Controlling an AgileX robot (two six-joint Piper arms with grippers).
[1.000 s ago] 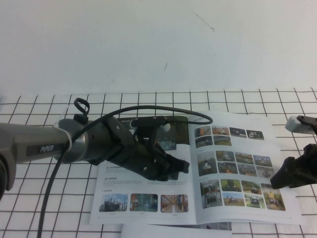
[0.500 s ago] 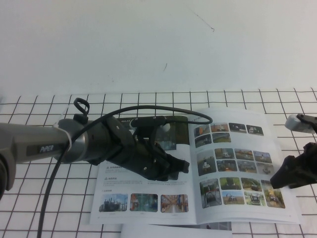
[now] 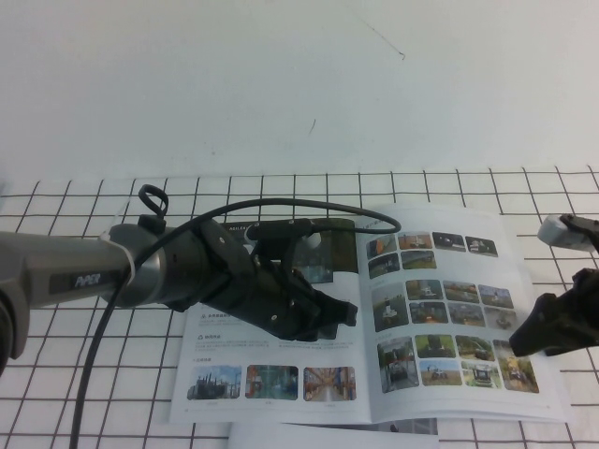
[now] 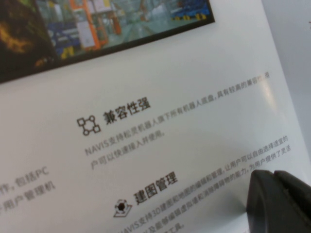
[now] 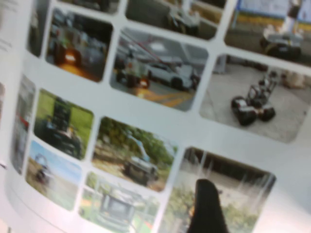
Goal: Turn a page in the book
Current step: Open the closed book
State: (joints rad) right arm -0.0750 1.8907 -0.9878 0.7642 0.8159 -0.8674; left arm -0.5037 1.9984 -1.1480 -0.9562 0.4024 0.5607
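Glossy book (image 3: pixel 281 374) headed "兼容性强", left tool (image 3: pixel 328 316), right tool (image 3: pixel 520 344)

Readable print sits on the book's (image 4: pixel 160 121) left-hand sheet, seen from the left wrist — headings "兼容性强" and "建图管理", with a grey line beginning "NAVIS" beneath the first. The left arm's (image 3: pixel 65 271) sleeve carries a dark label — letters too small to read.

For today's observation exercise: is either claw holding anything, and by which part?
Cannot be told: right claw sits at the page outer edge, left claw over the book.
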